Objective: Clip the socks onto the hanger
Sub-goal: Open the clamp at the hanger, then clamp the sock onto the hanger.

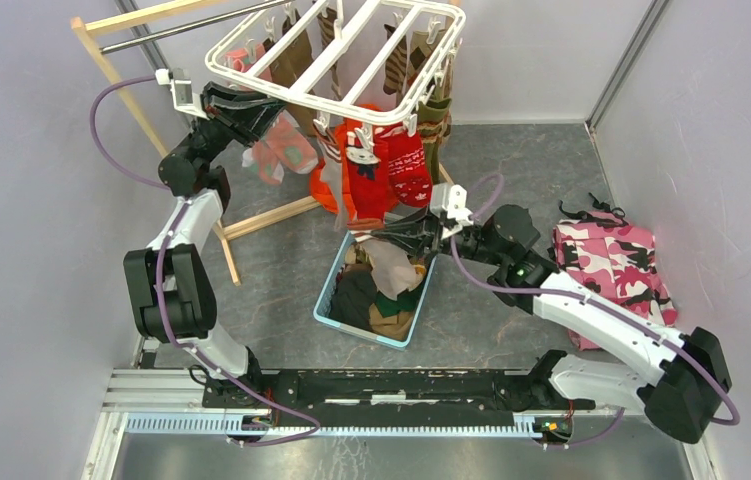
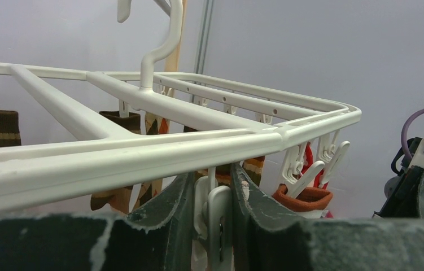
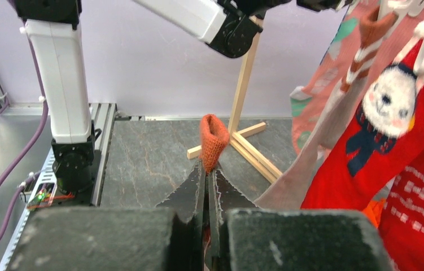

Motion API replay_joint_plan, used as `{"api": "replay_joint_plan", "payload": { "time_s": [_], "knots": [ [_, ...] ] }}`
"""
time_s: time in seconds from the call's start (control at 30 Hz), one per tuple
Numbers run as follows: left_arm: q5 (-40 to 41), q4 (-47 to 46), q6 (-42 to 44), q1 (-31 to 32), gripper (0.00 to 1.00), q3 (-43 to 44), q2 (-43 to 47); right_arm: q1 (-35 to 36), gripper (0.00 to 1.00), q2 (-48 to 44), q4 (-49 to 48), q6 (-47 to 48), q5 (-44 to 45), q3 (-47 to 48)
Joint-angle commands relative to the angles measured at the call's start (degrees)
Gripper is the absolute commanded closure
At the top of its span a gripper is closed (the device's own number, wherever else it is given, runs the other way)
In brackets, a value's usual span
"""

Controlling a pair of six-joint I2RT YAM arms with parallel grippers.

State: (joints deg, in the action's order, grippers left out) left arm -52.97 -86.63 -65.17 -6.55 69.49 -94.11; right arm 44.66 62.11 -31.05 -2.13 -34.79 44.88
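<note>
**Sock end has to travel up and left to the held clip**

Your right gripper [image 3: 208, 169] has its jaws all but shut, pinching the pale beige sock with the rust-brown knitted end [image 3: 214, 138]. That end stands up past the fingertips, and the rest hangs toward the light-blue plastic basket [image 1: 361, 332] at centre. Your left gripper [image 2: 212, 175] is closed narrowly onto a small white plastic clip [image 2: 216, 226] under the near rail of the large white slatted plastic hanger [image 2: 141, 152]. In the top view the clip lies up and left of the sock. Whether its mouth is sprung open is hidden
</note>
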Motion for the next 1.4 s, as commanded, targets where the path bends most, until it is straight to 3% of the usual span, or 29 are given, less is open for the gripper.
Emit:
{"api": "replay_joint_plan", "payload": {
  "time_s": [0.0, 0.53, 0.77, 1.37],
  "knots": [
    [0.1, -12.7, -3.4, 0.7, 0.98, -1.1, 2.1, 2.0, 1.00, 3.8, 0.5, -1.1, 1.5, 7.9],
    [2.5, -12.8, -4.4, 0.7, 0.98, -3.2, 2.4, 9.8, 1.00, 30.2, 10.7, -3.6, 25.3, 40.7],
    [2.7, -12.8, -4.5, 0.7, 0.98, -3.0, 2.4, 9.9, 1.00, 35.3, 11.8, -4.3, 34.0, 45.8],
    [3.1, -12.8, -4.8, 1.5, 0.98, -2.5, 2.1, 10.0, 1.00, 42.3, 11.4, -11.6, 43.0, 53.4]
  ]
}}
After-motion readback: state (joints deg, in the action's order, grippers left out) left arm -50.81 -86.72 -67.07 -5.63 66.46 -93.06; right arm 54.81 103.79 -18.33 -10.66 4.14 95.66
